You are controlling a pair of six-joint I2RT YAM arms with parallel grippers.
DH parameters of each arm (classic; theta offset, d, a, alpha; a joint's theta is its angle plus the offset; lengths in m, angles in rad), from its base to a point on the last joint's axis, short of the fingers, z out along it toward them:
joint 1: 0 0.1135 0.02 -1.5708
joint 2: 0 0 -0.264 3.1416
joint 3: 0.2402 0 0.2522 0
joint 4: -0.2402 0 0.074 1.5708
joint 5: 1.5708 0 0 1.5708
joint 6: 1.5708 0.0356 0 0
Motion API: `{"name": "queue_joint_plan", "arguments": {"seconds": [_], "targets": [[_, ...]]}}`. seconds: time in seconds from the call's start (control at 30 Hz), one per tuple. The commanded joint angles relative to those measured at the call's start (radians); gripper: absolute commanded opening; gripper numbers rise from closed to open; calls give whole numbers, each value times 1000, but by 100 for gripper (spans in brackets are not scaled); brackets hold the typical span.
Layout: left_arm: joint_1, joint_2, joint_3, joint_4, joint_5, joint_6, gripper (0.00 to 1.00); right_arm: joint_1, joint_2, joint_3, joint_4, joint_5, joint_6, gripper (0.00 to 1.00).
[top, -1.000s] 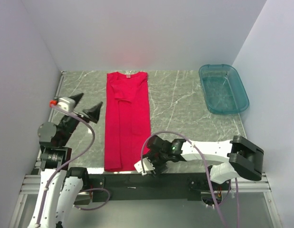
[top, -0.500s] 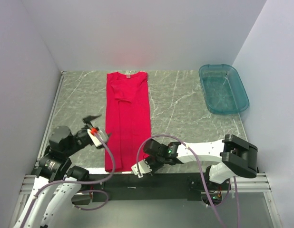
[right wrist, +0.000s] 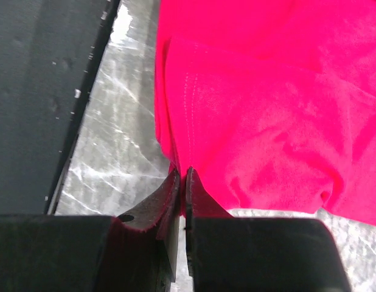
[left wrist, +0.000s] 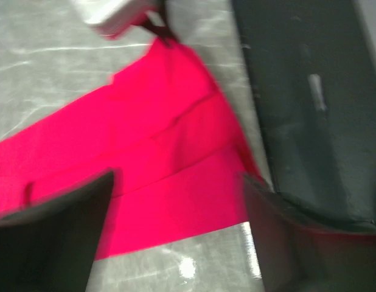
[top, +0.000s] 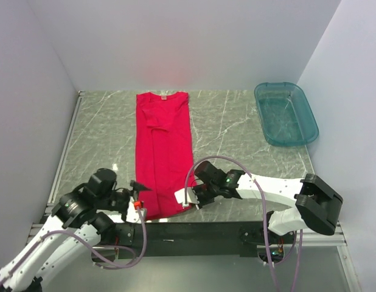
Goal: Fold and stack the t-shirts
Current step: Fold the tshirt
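Observation:
A red t-shirt (top: 163,146), folded lengthwise into a long strip, lies on the marble table with its neck at the far end. My right gripper (top: 189,198) is shut on the near right hem corner; in the right wrist view the fingers (right wrist: 183,176) pinch a fold of the red cloth (right wrist: 267,91). My left gripper (top: 137,190) hovers at the near left hem corner. In the blurred left wrist view its gripper (left wrist: 176,234) stands open, with the fingers wide apart on either side of the hem edge (left wrist: 170,207), holding nothing.
A teal see-through tub (top: 286,113) stands at the back right. A black rail (top: 194,230) runs along the near table edge, right beside both grippers. White walls close in the left, back and right sides.
The left arm swung from the table's left side down to the shirt's near left corner. The right gripper closed on the near right hem corner and shifted slightly back.

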Motion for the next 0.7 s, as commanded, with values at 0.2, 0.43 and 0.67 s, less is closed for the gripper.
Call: {"name": "queue_joint_plan", "arguments": {"seconds": [0.2, 0.43, 0.67], "targets": [[-229, 141, -42, -11, -129, -82, 99, -17, -18, 37, -32, -82, 32, 0], [-367, 191, -118, 84, -299, -158, 100, -42, -16, 52, -37, -113, 48, 0], [-387, 261, -160, 177, -384, -191, 98, -94, -31, 72, -46, -174, 71, 0]]}}
